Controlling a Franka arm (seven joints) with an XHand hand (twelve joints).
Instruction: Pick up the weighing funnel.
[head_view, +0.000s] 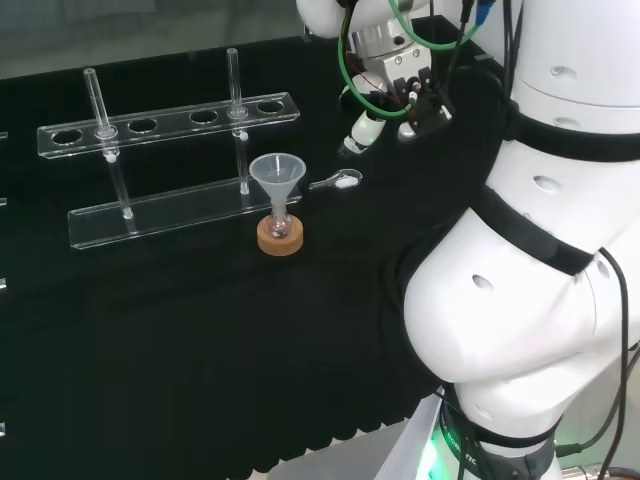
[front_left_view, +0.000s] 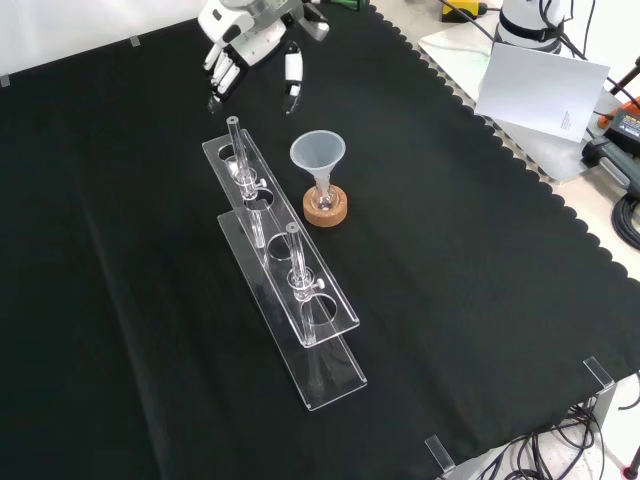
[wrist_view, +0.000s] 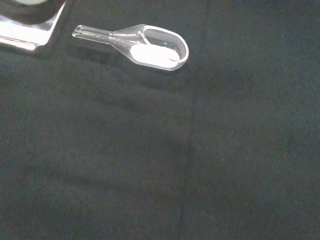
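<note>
Weighing funnel (head_view: 336, 181) lies flat on the black cloth of the bench (head_view: 180, 340), bowl up. A small heap of white powder (wrist_view: 150, 53) sits in the bowl. Lying bowl-up is what keeps the powder in, so I judge any lift must hold it level. In the head view its short stem points left, toward the funnel (head_view: 277, 176), and the bowl end faces the hand.

Hand (front_left_view: 248, 38) hangs above the cloth, apart from the weighing funnel, just beyond its bowl end in the head view. The fingers (front_left_view: 292, 72) point down, nearly straight and spread. Nothing is between them and nothing is touched. The grasp has not begun; this looks like the approach, with the wrist camera looking down at the piece.

Surroundings:
- The funnel stands mouth up with its stem in a small flask (head_view: 279, 226) on a cork ring (head_view: 279, 243), just beside the stem tip of the weighing funnel. It looks top-heavy, and a sideways sweep of the fingers could tip it.
- A clear rack (head_view: 170, 160) with two upright rods (head_view: 233, 78) stands behind the funnel in the head view. A corner of its base plate (wrist_view: 25, 30) comes near the stem tip in the wrist view.
- The cloth on the bowl side is bare, so that side looks the freer way in.

Risks: the piece is clear, low and smooth, so the fingers may slide it toward the flask instead of closing round it. Tilting it would spill the powder.
</note>
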